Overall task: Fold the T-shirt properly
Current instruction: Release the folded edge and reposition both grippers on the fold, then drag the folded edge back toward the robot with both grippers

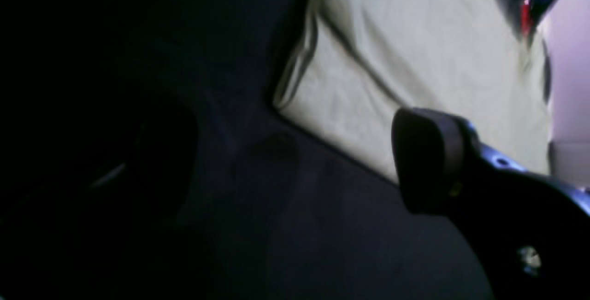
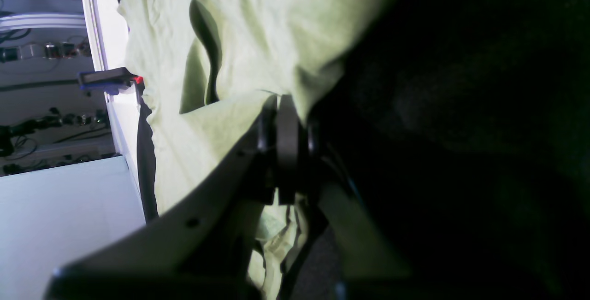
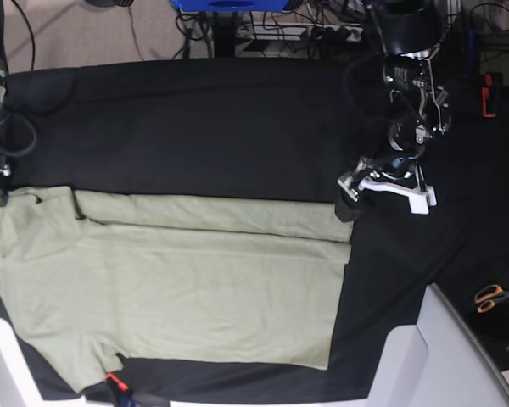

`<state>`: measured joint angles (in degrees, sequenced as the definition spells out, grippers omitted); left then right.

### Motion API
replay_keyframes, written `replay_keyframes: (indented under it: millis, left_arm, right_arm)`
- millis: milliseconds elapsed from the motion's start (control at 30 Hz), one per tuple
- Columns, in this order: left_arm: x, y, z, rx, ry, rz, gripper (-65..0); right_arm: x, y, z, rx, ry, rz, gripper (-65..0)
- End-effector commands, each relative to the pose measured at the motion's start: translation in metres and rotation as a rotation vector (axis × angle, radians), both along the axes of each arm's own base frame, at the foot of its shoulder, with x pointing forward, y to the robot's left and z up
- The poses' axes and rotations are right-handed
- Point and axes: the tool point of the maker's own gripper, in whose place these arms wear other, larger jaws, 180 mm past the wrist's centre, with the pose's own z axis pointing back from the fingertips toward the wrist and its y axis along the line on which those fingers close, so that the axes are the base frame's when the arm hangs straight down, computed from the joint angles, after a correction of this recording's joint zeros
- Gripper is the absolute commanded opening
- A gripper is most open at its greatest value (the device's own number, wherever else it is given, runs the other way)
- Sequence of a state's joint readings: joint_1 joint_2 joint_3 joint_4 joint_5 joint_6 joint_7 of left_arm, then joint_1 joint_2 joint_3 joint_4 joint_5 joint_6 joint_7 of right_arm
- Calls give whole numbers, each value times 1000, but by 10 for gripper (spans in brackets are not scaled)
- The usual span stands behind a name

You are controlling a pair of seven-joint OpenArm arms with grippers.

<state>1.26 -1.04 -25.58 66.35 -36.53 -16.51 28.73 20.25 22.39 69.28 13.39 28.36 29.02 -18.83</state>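
We see the T-shirt (image 3: 178,288) spread flat on the black-covered counter (image 3: 204,127), its upper long edge folded over into a band. Our right gripper (image 2: 286,115), at the garment's far left corner in the base view, has its jaws clenched on a pinch of the green fabric. Our left gripper (image 3: 388,188) hovers just beside the shirt's upper right corner, jaws released wide, holding nothing.
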Motion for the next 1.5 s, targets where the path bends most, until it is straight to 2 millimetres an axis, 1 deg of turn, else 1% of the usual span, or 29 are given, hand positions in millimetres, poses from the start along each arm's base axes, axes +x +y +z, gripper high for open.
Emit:
replay_keyframes:
  millis: [0, 167, 233, 333, 433, 567, 633, 700, 767, 833, 933, 967, 1033, 1100, 1133, 1200, 1300, 1333, 1367, 1400, 1467]
  left_arm:
    - [5, -3, 3, -3, -4, -13, 0]
    - [5, -14, -5, -28, 16, -23, 0]
    - [12, -19, -5, -47, 11, -15, 0]
    - [14, -23, -10, -59, 25, -21, 0]
    - [28, -27, -7, -72, 17, -25, 0]
    - [36, -35, -14, -106, 40, -26, 0]
    - [34, -38, -22, -120, 63, -25, 0]
    - [36, -41, -25, -132, 73, -25, 0]
    - [33, -44, -31, -143, 92, -25, 0]
    - [37, -47, -31, -149, 94, -30, 0]
    - [36, -49, -33, -156, 101, -31, 0]
    - [36, -51, -33, -159, 99, -30, -59]
    - [39, -54, -32, -164, 81, -15, -212]
    - [40, -53, -32, -157, 71, -4, -390]
    - [38, -57, -33, -153, 75, -20, -484]
    - [37, -66, -34, -141, 80, -60, -650]
    - [38, -67, -33, -135, 80, -70, -650]
    - [37, -63, -33, -127, 81, -70, -650]
    - [35, -53, -33, -114, 82, -63, -650]
    - [32, -47, -33, -100, 81, -61, -650]
    - [28, -34, -26, -64, 59, -59, -650]
  right_arm:
    - [0, -9, 6, -13, -8, -10, -650]
    - [-1, -9, 5, -13, -5, -10, -650]
    - [-1, -9, 5, -13, -5, -10, -650]
    - [-1, -9, 5, -13, -5, -10, -650]
    - [-1, -9, 5, -13, -5, -10, -650]
    - [-1, -9, 5, -13, -5, -10, -650]
    - [-1, -9, 5, -13, -5, -10, -650]
    - [-1, -9, 5, -13, -5, -10, -650]
    - [-1, -9, 5, -13, -5, -10, -650]
    - [-1, -9, 5, -13, -5, -10, -650]
    - [-1, -9, 5, -13, -5, -10, -650]
    - [-1, -9, 5, -13, -5, -10, -650]
    - [-1, -9, 5, -13, -5, -10, -650]
    - [-1, -9, 5, -13, -5, -10, -650]
    - [-1, -9, 5, -13, -5, -10, -650]
    - [-1, -9, 5, -13, -5, -10, -650]
    - [-1, -9, 5, -14, -8, -8, -650]
    - [-1, -9, 5, -15, -9, -7, -650]
    - [-1, -9, 5, -15, -7, -5, -650]
    - [-2, -8, 5, -11, -4, 6, -650]
    - [-7, -5, 2, 1, 11, 33, -650]
